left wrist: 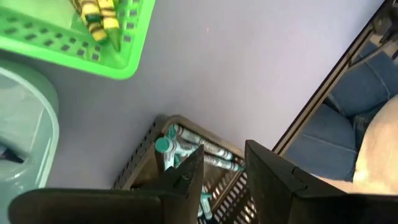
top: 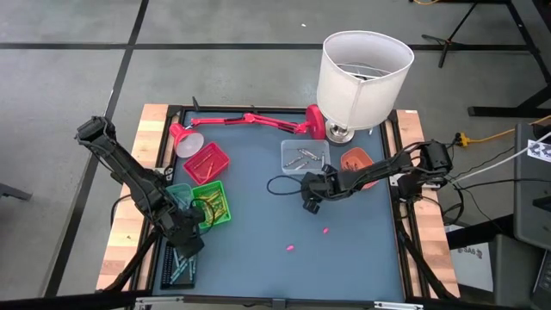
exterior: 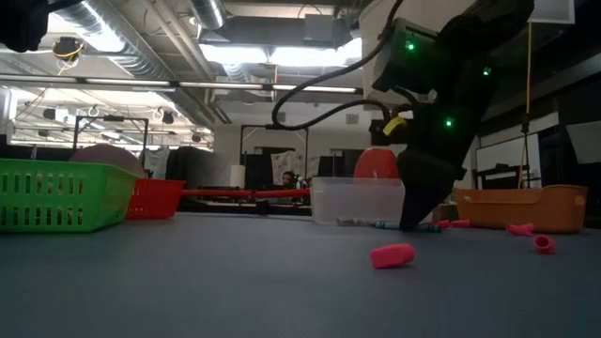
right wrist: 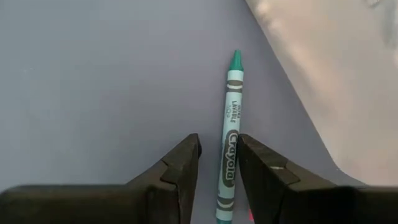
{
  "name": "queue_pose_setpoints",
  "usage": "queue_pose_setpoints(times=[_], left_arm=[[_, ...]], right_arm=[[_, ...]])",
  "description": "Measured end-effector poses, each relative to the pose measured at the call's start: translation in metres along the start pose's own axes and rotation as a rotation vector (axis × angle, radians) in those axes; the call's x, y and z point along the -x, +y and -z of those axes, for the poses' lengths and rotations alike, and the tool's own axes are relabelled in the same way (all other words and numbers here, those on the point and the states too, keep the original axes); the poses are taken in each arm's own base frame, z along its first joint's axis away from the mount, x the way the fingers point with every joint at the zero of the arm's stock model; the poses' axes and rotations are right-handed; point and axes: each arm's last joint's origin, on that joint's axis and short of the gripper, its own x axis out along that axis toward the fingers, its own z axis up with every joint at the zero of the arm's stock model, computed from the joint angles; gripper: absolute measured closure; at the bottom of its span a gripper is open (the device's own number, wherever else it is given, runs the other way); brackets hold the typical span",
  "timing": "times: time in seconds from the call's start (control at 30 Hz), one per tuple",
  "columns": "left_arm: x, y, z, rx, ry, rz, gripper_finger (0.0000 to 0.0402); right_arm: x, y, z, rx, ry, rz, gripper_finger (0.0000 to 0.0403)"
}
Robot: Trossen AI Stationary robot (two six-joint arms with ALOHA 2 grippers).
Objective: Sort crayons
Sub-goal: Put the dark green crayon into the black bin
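The right gripper (right wrist: 217, 165) is down at the table (top: 344, 250) beside the clear tray (top: 304, 158), its 2 fingers slightly parted around a teal crayon (right wrist: 229, 146) lying flat between them, tip pointing away. The left gripper (left wrist: 221, 171) hovers, partly open and holding nothing, over a dark tray (left wrist: 140, 165) of teal crayons (left wrist: 193, 146).

A teal crayon (right wrist: 229, 146) lies flat on the blue mat, tip pointing away.

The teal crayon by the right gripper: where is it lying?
The teal crayon lies flat on the mat between the right gripper fingers, beside the clear bin, right of table centre.
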Motion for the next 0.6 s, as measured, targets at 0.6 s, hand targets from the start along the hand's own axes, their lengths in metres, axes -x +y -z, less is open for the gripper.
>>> queue_pose_setpoints(times=[0.6], left_arm=[[0.0004,-0.0058,-0.0039,-0.02,-0.13,0.056,0.0301]], right_arm=[[0.0014,0.0042,-0.0005,-0.003,0.038,-0.123,0.0304]])
